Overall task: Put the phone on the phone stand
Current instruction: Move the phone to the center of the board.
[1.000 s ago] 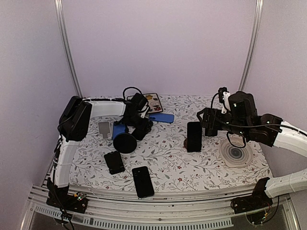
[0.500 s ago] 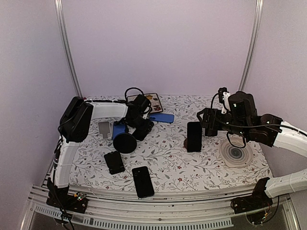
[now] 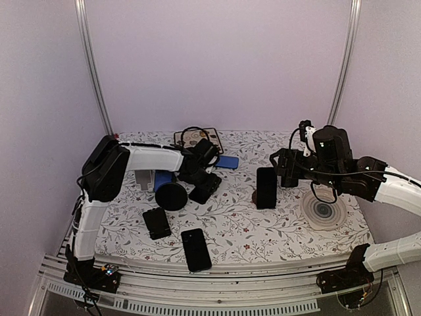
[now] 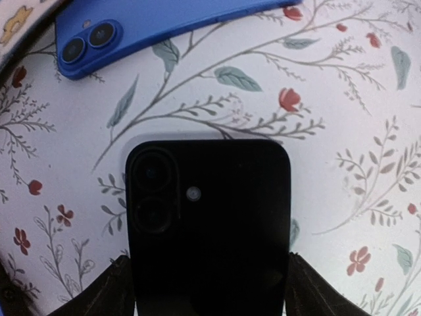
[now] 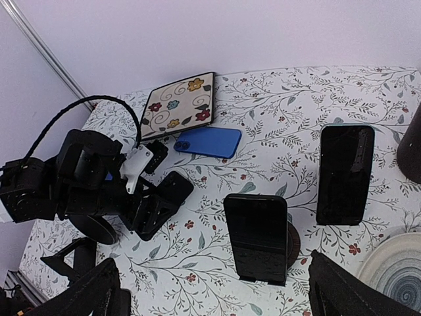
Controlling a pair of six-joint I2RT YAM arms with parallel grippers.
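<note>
Left gripper point(image 4: 210, 297): reached out left of centre over the flowered cloth point(image 4: 342, 99). Its fingers point(image 4: 108, 293) are set against both long edges of a black phone point(image 4: 210, 217), which is pinched across its width, so its flat faces are left untouched.
Black phone: seen back side up, with the camera lenses showing. It is found left of centre, just on the near side of a blue phone point(image 4: 151, 23). Whether it rests on the cloth or is raised slightly cannot be told.
Right gripper point(image 5: 220, 296): its fingers are spread wide and nothing is held between them. It is kept aloft on the right, facing left, probably so that the other arm is left free.
Stand point(image 3: 254, 196): a small brown round base at centre, already occupied by an upright phone point(image 3: 266, 187) leaned on it with the screen facing the near side.
Round black object point(image 3: 172, 196): placed just left of the black phone. It may be a second stand, but this cannot be told.
Spare phone: one is laid flat towards the near edge point(image 3: 156, 222) point(image 3: 196, 249).
Step judged: the grip appears made, while the lift and the carry to a free stand are not yet done.
Risk judged: since the phone is pinched near its middle, a free end could droop or swing when raised.
</note>
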